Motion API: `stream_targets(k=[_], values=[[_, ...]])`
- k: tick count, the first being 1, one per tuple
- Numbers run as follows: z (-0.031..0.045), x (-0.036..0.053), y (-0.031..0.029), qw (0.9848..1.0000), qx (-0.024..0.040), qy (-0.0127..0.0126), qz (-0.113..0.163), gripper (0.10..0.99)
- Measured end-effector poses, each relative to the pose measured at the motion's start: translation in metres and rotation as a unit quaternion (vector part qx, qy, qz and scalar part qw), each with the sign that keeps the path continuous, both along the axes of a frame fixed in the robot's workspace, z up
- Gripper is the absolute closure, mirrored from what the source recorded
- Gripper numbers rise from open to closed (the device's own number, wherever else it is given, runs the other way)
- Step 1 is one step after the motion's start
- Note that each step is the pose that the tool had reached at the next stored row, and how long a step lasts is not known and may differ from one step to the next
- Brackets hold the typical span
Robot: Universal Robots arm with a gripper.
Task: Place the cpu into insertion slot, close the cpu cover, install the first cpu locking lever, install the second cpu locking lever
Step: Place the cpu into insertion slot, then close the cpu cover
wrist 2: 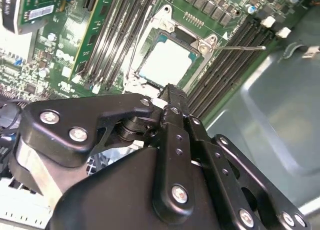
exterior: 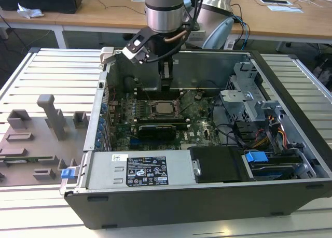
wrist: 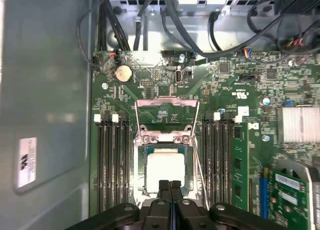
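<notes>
The cpu (wrist: 165,171), a pale square chip, lies in the insertion slot (wrist: 138,176) on the green motherboard; I also see the cpu (wrist 2: 167,62) in the second wrist view and the cpu (exterior: 164,110) in the exterior view. The cpu cover (wrist: 167,105), a thin metal frame, appears tilted up at the hinge edge beyond the chip. A thin wire lever (wrist 2: 242,47) sticks out free from one socket corner. My gripper (wrist: 170,186) hangs just above the chip's edge, fingers pressed together with nothing between them. In the exterior view the gripper (exterior: 166,86) reaches down into the case.
Long black memory slots (wrist: 111,165) flank the socket on both sides. Cables (wrist: 150,19) and a drive cage (exterior: 249,100) fill the exterior view's right part of the case. A power supply (exterior: 140,170) runs along the front. Grey fixtures (exterior: 49,119) stand on the table.
</notes>
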State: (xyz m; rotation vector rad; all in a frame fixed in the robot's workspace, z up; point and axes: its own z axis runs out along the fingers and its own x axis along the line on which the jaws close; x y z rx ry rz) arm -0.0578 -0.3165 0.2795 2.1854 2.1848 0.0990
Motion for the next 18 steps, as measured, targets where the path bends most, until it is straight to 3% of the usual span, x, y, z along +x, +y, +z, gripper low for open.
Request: stream_targets(k=[2,6,8,10,13,18], values=[[0.0052,0.0,0.0,1.0,0.0001,-0.0001,0.0,0.98],[0.0058,0.0021,0.0,1.0,-0.0001,0.0002,0.0,0.98],[0.0057,0.0178,0.0,1.0,-0.0001,0.0017,0.0,0.98],[0.0056,0.026,0.0,1.0,0.0,0.0029,0.0,0.98],[0.0057,0.0488,0.0,1.0,0.0,0.0063,0.0,0.98],[0.0057,0.0703,0.0,1.0,-0.0001,0.0086,0.0,0.98]])
